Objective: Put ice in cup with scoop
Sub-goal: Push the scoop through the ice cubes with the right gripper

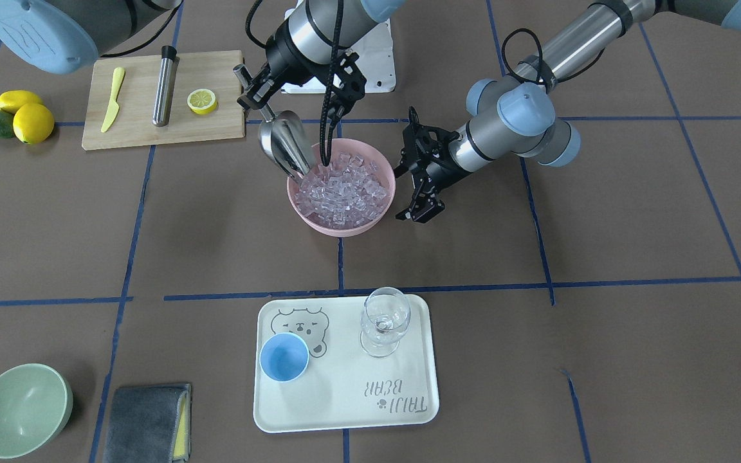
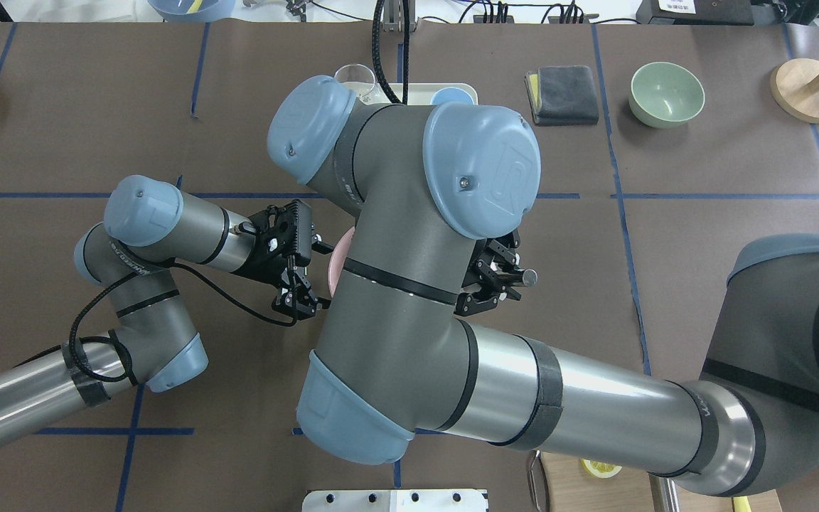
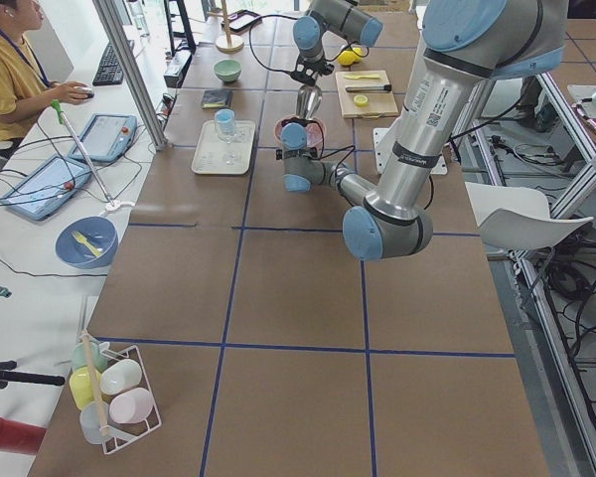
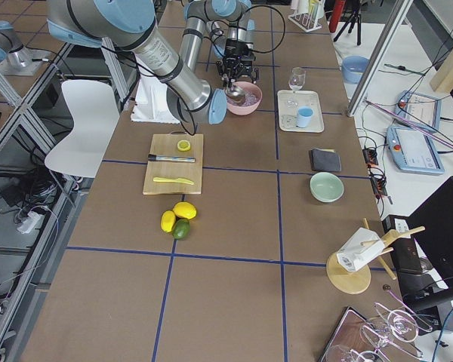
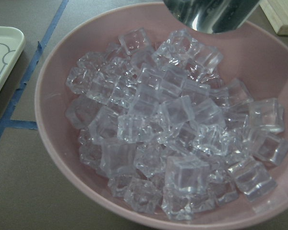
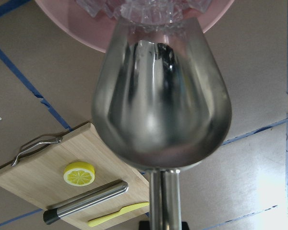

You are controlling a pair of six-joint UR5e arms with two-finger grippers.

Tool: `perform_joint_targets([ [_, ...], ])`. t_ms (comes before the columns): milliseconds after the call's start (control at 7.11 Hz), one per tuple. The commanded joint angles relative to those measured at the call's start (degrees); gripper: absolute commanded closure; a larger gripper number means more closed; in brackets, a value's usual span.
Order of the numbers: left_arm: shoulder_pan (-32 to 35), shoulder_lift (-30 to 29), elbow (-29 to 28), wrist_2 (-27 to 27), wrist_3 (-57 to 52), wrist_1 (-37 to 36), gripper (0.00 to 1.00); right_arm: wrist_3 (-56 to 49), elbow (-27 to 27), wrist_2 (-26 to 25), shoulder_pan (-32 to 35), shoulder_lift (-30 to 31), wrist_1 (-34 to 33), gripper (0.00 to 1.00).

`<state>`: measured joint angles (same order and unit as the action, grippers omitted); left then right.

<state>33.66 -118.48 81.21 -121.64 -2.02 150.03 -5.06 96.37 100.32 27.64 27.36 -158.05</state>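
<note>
1. The scoop (image 1: 285, 149) is gripped by its handle in the closed jaws of the right gripper (image 1: 251, 95).
2. In the front-facing view its long axis is laid from 11 to 5 o'clock, with the mouth tilted down toward 5 o'clock.
3. Its lip is set at the ice (image 1: 345, 190) heaped in the pink bowl (image 1: 338, 229).
4. The left gripper (image 1: 419, 211) is held with its jaws parted and empty, just beside the bowl at 3 o'clock.
5. The cup (image 1: 284, 357) is stood upright on the tray (image 1: 345, 421), at 6 o'clock from the bowl.
6. Bare steel inside the trough is shown only by the right wrist view; in the overhead view the trough is hidden under the right arm.
</note>
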Motion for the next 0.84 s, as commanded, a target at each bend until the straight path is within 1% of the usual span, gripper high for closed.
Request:
perform_joint_targets([
  [0, 0.0, 0.0, 0.0, 0.0, 0.0, 0.0, 0.0, -0.04, -0.92, 0.4, 0.05, 2.25, 4.31, 1.0],
  [281, 0.0, -0.09, 0.09, 0.0, 0.0, 0.0, 0.0, -0.12, -0.31, 0.84, 0.14, 4.53, 8.61, 1.0],
  [422, 0.0, -0.09, 0.09, 0.0, 0.0, 0.0, 0.0, -0.12, -0.05, 1.89, 0.22, 5.51, 10.46, 1.0],
  [562, 0.0, -0.09, 0.09, 0.0, 0.09, 0.0, 0.0, -0.12, 2.39, 1.98, 0.31, 7.34, 11.7, 1.0],
  [703, 0.0, -0.09, 0.26, 0.0, 0.26, 0.0, 0.0, -0.3, 4.77, 2.33, 0.84, 10.58, 13.54, 1.0],
])
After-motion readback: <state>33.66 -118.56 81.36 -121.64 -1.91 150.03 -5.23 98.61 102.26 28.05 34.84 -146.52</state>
